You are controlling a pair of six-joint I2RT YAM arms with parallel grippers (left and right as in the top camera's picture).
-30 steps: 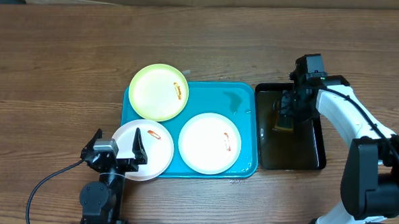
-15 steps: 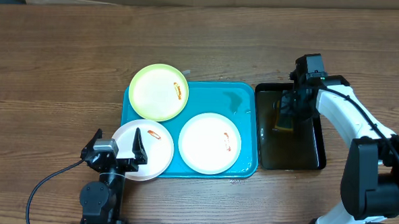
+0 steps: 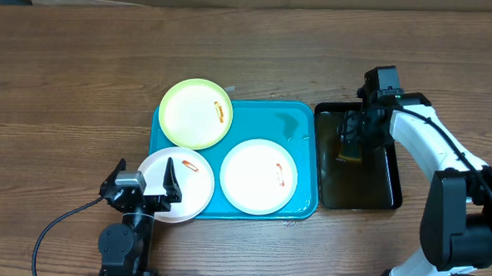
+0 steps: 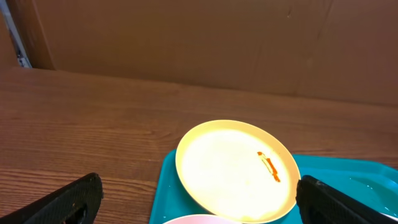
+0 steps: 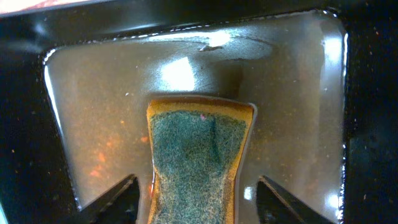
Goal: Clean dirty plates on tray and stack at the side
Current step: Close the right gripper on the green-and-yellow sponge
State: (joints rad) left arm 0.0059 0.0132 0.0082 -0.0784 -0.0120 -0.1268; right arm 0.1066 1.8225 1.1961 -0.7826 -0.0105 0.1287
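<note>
The turquoise tray [image 3: 273, 119] holds a lime-green plate [image 3: 196, 112] at its far left corner, a white plate [image 3: 258, 176] at its front middle and a second white plate [image 3: 185, 189] overhanging its front left corner; each has an orange-red smear. My left gripper [image 3: 142, 182] is open and empty, raised above the overhanging plate's near edge. In the left wrist view the lime plate [image 4: 235, 169] lies ahead between the fingers [image 4: 62, 202]. My right gripper [image 5: 198, 193] is open, its jaws on either side of the green-and-yellow sponge [image 5: 198, 155] with gaps both sides.
The narrow black tray [image 3: 390, 182] stands right of the turquoise tray and holds brownish water with the sponge [image 3: 349, 151] in it. Its glossy walls [image 5: 25, 124] surround my right gripper [image 3: 352, 136]. Cardboard stands along the table's far edge [image 4: 186, 43].
</note>
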